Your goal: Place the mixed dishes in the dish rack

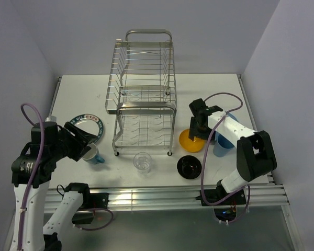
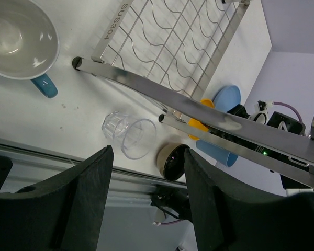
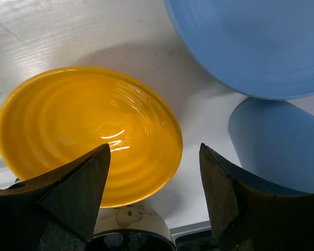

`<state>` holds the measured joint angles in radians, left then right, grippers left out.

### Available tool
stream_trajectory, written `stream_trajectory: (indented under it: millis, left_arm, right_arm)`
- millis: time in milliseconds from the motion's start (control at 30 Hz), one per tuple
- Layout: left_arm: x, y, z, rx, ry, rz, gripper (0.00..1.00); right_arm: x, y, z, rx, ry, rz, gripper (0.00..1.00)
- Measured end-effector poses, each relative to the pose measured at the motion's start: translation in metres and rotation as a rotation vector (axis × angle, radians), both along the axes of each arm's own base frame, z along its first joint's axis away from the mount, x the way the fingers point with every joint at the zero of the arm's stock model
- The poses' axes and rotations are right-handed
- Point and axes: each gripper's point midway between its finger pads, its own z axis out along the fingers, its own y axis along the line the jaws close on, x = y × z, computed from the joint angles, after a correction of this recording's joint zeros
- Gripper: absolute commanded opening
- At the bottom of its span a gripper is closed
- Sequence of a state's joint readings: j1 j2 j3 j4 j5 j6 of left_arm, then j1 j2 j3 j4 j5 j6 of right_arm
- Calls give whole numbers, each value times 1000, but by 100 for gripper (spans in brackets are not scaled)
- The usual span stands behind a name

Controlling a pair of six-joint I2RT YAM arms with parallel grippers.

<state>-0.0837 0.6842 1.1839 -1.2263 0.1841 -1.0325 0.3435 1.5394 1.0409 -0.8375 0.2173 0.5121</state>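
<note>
The silver dish rack (image 1: pixel 144 97) stands at the table's middle with nothing in it; its lower shelf shows in the left wrist view (image 2: pixel 167 47). The green-rimmed white plate (image 1: pixel 89 121) lies at the left, partly under my left gripper (image 1: pixel 88 144), which is open and empty above the teal-and-white mug (image 1: pixel 96 156) (image 2: pixel 15 42). The clear glass (image 1: pixel 142 162) (image 2: pixel 128 136) and black bowl (image 1: pixel 189 167) (image 2: pixel 172 162) stand in front of the rack. My right gripper (image 1: pixel 198 133) (image 3: pixel 154 149) is open, low over the right edge of the yellow-orange bowl (image 1: pixel 191 141) (image 3: pixel 89 136). The blue plate (image 3: pixel 251 42) and blue cup (image 1: pixel 222 146) (image 3: pixel 277 141) lie beside it.
The table's front edge has a metal rail (image 1: pixel 162 194) just in front of the glass and black bowl. The purple walls close in the table at the back and both sides. The right arm's cable (image 1: pixel 220 99) loops over the blue plate.
</note>
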Motion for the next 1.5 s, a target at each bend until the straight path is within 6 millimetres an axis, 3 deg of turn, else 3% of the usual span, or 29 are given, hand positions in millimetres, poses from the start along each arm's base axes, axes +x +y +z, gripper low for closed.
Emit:
stream_trajectory:
  millis: [233,300,333,367,400,500,567,667,967,1267,1500]
  left_arm:
    - [0,-1,-3,-3,5,-4,63]
    - [0,-1,-3,-3,2,-4,63]
    - [0,-1,-3,-3,1,-4,63]
    - [0,-1,-3,-3,1,-5,63]
    - [0,-1,-4,-3,2,-5,63]
    - [0,-1,-6,0,6,-8,63]
    - [0,-1,-6,6,5,-12,63]
    - [1,0,-7,16,8,-16,63]
    - [13,0,-19,23,48,-14,62]
    - [31,2,-33,43,121,2,59]
    - [21,3,-22,34,69,7,49]
  right_arm:
    - [-22,-2,-22,12,63,-17,71]
    - [-28,0,-28,24,81,-20,60]
    - [-30,0,-31,30,90,-21,44]
    - [-31,2,-32,38,95,-19,37]
    - [-29,4,-33,45,87,-25,32]
    - [-24,12,-32,90,73,-28,30]
    - [-23,15,-32,105,70,-26,24]
    - [-23,16,-32,112,70,-26,1]
    - [-13,15,-19,92,44,-29,0]
    - [26,7,47,35,-126,-20,0]
    - [19,1,54,9,-122,-8,0]
